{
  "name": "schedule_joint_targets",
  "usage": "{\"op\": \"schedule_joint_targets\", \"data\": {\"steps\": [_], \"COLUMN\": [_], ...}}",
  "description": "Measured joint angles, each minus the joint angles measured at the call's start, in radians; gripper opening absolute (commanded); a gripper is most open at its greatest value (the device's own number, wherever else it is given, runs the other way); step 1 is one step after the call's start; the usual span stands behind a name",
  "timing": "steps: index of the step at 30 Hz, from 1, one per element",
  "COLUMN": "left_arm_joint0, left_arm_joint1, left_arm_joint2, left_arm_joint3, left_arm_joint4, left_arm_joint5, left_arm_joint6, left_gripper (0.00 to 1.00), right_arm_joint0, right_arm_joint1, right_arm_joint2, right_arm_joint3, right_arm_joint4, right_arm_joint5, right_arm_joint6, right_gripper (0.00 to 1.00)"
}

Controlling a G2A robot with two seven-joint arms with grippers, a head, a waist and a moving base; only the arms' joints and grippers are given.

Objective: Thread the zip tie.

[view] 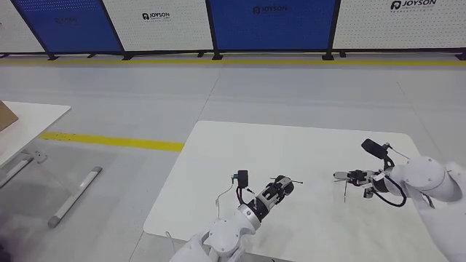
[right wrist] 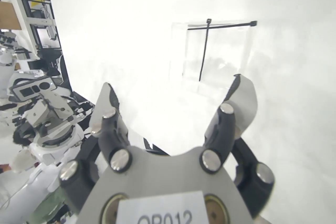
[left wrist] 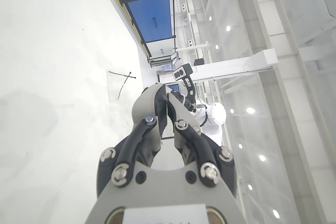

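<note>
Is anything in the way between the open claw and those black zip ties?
Nothing visible is. The right gripper is open and faces the two crossed zip ties resting on a clear box. Bare white table lies between them.

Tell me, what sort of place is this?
Probably a robotics test hall or lab: pegboard partition panels, a yellow floor line, and a white table with zip ties laid out.

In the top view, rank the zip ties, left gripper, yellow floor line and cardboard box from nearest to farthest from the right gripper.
1. zip ties, beside the right gripper.
2. left gripper, farther along the table.
3. yellow floor line, off the table.
4. cardboard box, at the view's edge.
</note>
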State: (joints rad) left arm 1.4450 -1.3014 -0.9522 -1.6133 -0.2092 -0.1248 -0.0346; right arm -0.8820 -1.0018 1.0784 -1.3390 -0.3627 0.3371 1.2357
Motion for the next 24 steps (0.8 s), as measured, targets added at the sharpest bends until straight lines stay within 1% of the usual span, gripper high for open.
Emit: {"op": "schedule_joint_targets", "data": {"steps": [1, 3, 7, 9, 10, 11, 13, 15, 18, 19, 21, 22, 24], "left_arm_joint0": [0.000, 0.000, 0.000, 0.000, 0.000, 0.000, 0.000, 0.000, 0.000, 0.000, 0.000, 0.000, 0.000], "left_arm_joint1": [0.000, 0.000, 0.000, 0.000, 0.000, 0.000, 0.000, 0.000, 0.000, 0.000, 0.000, 0.000, 0.000], "left_arm_joint2": [0.000, 0.000, 0.000, 0.000, 0.000, 0.000, 0.000, 0.000, 0.000, 0.000, 0.000, 0.000, 0.000], "left_arm_joint3": [0.000, 0.000, 0.000, 0.000, 0.000, 0.000, 0.000, 0.000, 0.000, 0.000, 0.000, 0.000, 0.000], "left_arm_joint4": [0.000, 0.000, 0.000, 0.000, 0.000, 0.000, 0.000, 0.000, 0.000, 0.000, 0.000, 0.000, 0.000], "left_arm_joint5": [0.000, 0.000, 0.000, 0.000, 0.000, 0.000, 0.000, 0.000, 0.000, 0.000, 0.000, 0.000, 0.000], "left_arm_joint6": [0.000, 0.000, 0.000, 0.000, 0.000, 0.000, 0.000, 0.000, 0.000, 0.000, 0.000, 0.000, 0.000], "left_gripper": [0.00, 0.00, 0.00, 0.00, 0.00, 0.00, 0.00, 0.00, 0.00, 0.00, 0.00, 0.00, 0.00], "right_arm_joint0": [0.000, -0.001, 0.007, 0.018, 0.023, 0.029, 0.046, 0.066, 0.093, 0.100, 0.115, 0.120, 0.131], "right_arm_joint1": [0.001, 0.003, 0.000, -0.005, -0.007, -0.009, -0.015, -0.023, -0.037, -0.042, -0.054, -0.059, -0.071], "right_arm_joint2": [0.000, 0.001, -0.010, -0.020, -0.024, -0.030, -0.044, -0.059, -0.082, -0.088, -0.098, -0.102, -0.112], "right_arm_joint3": [0.000, 0.004, 0.016, 0.028, 0.034, 0.040, 0.059, 0.084, 0.119, 0.128, 0.148, 0.156, 0.173], "right_arm_joint4": [-0.007, -0.025, -0.052, -0.065, -0.070, -0.076, -0.093, -0.110, -0.136, -0.143, -0.157, -0.160, -0.170], "right_arm_joint5": [0.004, 0.004, 0.003, 0.003, 0.003, 0.003, 0.003, 0.003, 0.003, 0.003, 0.003, 0.003, 0.003], "right_arm_joint6": [0.002, 0.009, 0.026, 0.030, 0.036, 0.044, 0.066, 0.082, 0.090, 0.091, 0.090, 0.091, 0.097], "right_gripper": [0.35, 0.37, 0.35, 0.31, 0.31, 0.35, 0.35, 0.33, 0.33, 0.35, 0.29, 0.28, 0.29]}}
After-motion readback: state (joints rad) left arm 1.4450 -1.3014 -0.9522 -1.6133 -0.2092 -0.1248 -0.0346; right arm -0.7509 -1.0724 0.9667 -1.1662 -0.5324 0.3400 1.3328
